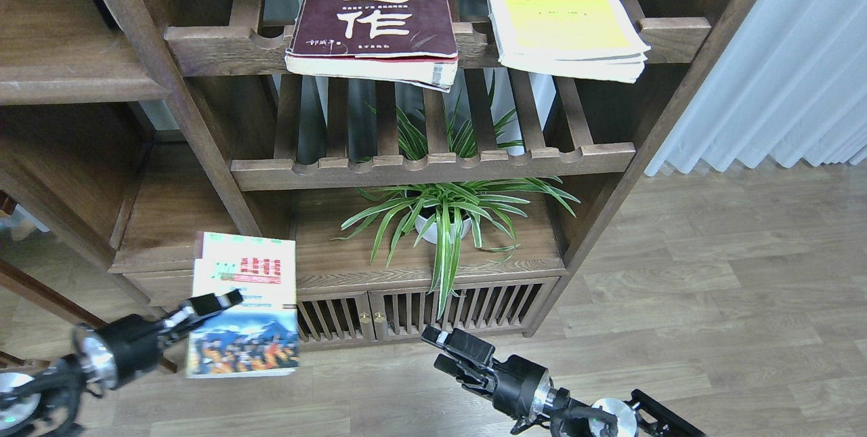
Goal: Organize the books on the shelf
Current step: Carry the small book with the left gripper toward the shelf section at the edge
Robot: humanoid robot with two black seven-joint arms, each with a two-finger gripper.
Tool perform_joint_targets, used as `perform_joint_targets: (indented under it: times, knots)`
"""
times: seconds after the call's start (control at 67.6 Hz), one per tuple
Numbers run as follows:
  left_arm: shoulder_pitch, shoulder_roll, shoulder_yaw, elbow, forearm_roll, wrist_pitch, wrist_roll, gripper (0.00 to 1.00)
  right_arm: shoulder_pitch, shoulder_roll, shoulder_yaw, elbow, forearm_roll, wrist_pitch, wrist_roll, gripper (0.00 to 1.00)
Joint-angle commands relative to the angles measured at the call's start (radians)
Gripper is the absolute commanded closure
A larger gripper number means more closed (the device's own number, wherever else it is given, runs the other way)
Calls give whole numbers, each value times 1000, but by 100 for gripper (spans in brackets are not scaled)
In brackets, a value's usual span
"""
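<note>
left gripper (203,311) clamped on glossy picture-cover paperback (244,305); right gripper (450,349) fingers apart, empty; thick maroon book (376,13) with white characters on slatted rack (433,166)

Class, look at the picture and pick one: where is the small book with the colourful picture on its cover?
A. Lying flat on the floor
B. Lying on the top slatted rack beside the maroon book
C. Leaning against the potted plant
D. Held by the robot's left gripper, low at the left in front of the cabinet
D. The small book is clamped at its left edge in the left gripper, off the racks, the plant and the floor.
</note>
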Motion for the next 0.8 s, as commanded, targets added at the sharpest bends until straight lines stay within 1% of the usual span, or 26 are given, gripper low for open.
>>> perform_joint_targets:
  times: [0.0, 0.148, 0.311, 0.533, 0.577, 0.784]
  knots:
    - [1, 123, -18, -60, 4, 0, 1, 100, 6, 0, 0, -2, 0, 0, 0, 0]
    - [1, 256, -57, -132, 9, 0, 8, 100, 10, 0, 0, -3, 0, 0, 0, 0]
    - [1, 371, -120, -170, 10, 0, 15, 100, 12, 0, 0, -6, 0, 0, 0, 0]
    - [1, 480, -228, -190, 12, 0, 24, 100, 18, 0, 2, -11, 0, 0, 0, 0]
    - [1, 528, -281, -195, 12, 0, 22, 99, 20, 0, 2, -12, 0, 0, 0, 0]
    - [-2, 589, -390, -193, 10, 0, 21, 99, 20, 0, 2, -17, 0, 0, 0, 0]
